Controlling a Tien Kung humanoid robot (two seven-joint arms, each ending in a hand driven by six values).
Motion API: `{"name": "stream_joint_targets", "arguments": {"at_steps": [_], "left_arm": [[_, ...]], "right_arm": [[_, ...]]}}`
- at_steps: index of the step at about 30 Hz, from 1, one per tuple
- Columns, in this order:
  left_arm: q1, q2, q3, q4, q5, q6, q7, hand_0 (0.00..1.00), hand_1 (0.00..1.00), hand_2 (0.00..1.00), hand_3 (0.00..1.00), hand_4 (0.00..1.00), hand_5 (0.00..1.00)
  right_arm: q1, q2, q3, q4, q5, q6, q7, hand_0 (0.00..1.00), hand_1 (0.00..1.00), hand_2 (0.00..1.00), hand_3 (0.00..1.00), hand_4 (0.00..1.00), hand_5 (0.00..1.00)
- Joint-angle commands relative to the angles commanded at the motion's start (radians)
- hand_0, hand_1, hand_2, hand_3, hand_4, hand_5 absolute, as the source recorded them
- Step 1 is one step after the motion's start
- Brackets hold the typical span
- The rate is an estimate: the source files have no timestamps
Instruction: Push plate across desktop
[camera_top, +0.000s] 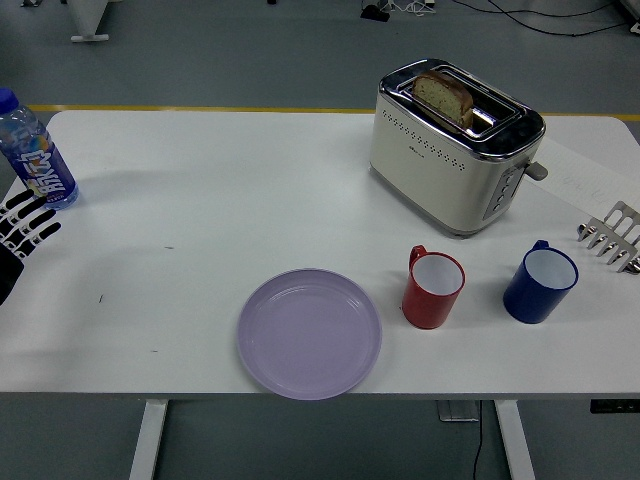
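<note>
The robot's left hand (20, 232), black with white knuckle segments, shows only partly at the left edge of the white table (230, 190); its fingers (30, 222) are spread loosely and hold nothing. Just beyond the fingertips, at the table's far-left corner, stands a clear plastic bottle with a blue cap and blue label (35, 152), close to the hand but apart from it. The round lilac plastic plate (309, 333) lies well to the hand's right, flat on the table by the near edge, with nothing touching it. Further right of the plate stand a red mug (433, 288) and a dark blue mug (540, 281). Beyond them sits a cream and chrome toaster (455, 145) with a slice of bread (444, 97) in its slot. A metal rack (612, 235) pokes in at the far right edge.
</note>
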Motion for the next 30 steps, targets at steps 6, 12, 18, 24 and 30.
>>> {"name": "stream_joint_targets", "arguments": {"at_steps": [6,12,18,24,30], "left_arm": [[0.009,-0.007,-0.015,-0.002,-0.002,0.010,-0.003,0.725,0.754,0.742,0.653,0.501,0.998],[0.004,-0.013,-0.018,-0.001,0.001,0.018,-0.002,0.723,0.754,0.742,0.652,0.504,0.998],[-0.004,-0.015,-0.016,-0.002,-0.004,0.024,-0.005,0.723,0.753,0.738,0.653,0.517,0.998],[0.001,-0.015,-0.023,-0.002,-0.008,0.032,-0.008,0.721,0.753,0.737,0.657,0.527,0.998],[0.002,-0.014,-0.022,-0.002,-0.003,0.033,-0.010,0.721,0.753,0.735,0.657,0.534,0.998]], "right_arm": [[0.011,0.000,-0.002,-0.004,0.001,0.001,-0.002,0.574,0.560,0.679,0.590,0.395,0.406],[0.020,-0.003,0.008,-0.005,-0.009,0.001,-0.001,0.573,0.561,0.682,0.589,0.395,0.406],[0.023,-0.006,0.010,-0.003,-0.013,0.000,-0.001,0.573,0.559,0.680,0.589,0.395,0.408],[0.024,-0.006,0.010,-0.003,-0.013,0.000,-0.003,0.574,0.559,0.680,0.589,0.394,0.408],[0.026,-0.006,0.007,-0.003,-0.011,0.000,-0.003,0.573,0.560,0.680,0.590,0.394,0.409]]}}
